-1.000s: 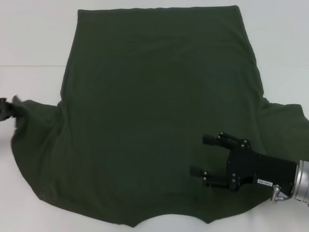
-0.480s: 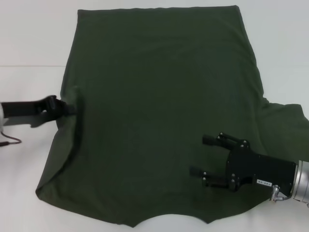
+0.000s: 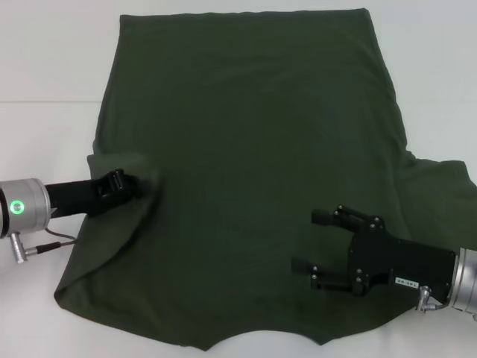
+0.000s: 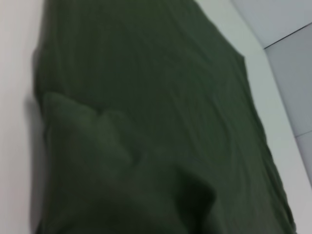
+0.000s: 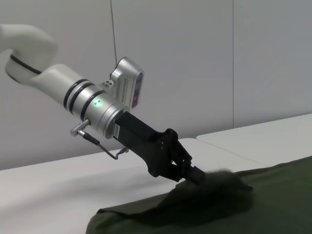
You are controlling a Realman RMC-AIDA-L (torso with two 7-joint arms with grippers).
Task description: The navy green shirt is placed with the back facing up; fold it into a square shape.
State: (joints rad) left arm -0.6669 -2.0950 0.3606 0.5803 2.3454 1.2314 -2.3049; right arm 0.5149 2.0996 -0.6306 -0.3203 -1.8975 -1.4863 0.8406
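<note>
The navy green shirt (image 3: pixel 246 142) lies flat on the white table, plain side up, and fills most of the head view. My left gripper (image 3: pixel 131 183) is shut on the shirt's left sleeve, lifted and drawn inward over the body so that a fold runs down the left side. In the right wrist view the left gripper (image 5: pixel 195 174) pinches a raised peak of the shirt (image 5: pixel 219 202). My right gripper (image 3: pixel 313 240) is open over the shirt's lower right part, with nothing between its fingers. The right sleeve (image 3: pixel 441 192) is spread out flat. The left wrist view shows the shirt (image 4: pixel 146 112) cloth, the white table and the wall.
The white table (image 3: pixel 45 134) shows bare on the left, right and far sides of the shirt. A thin cable (image 3: pixel 45 242) hangs from the left wrist. Plain grey wall panels (image 5: pixel 195 58) stand behind the table.
My left gripper has moved rightward with the left sleeve, carrying it from beside the shirt to over the body. The right gripper has stayed in place.
</note>
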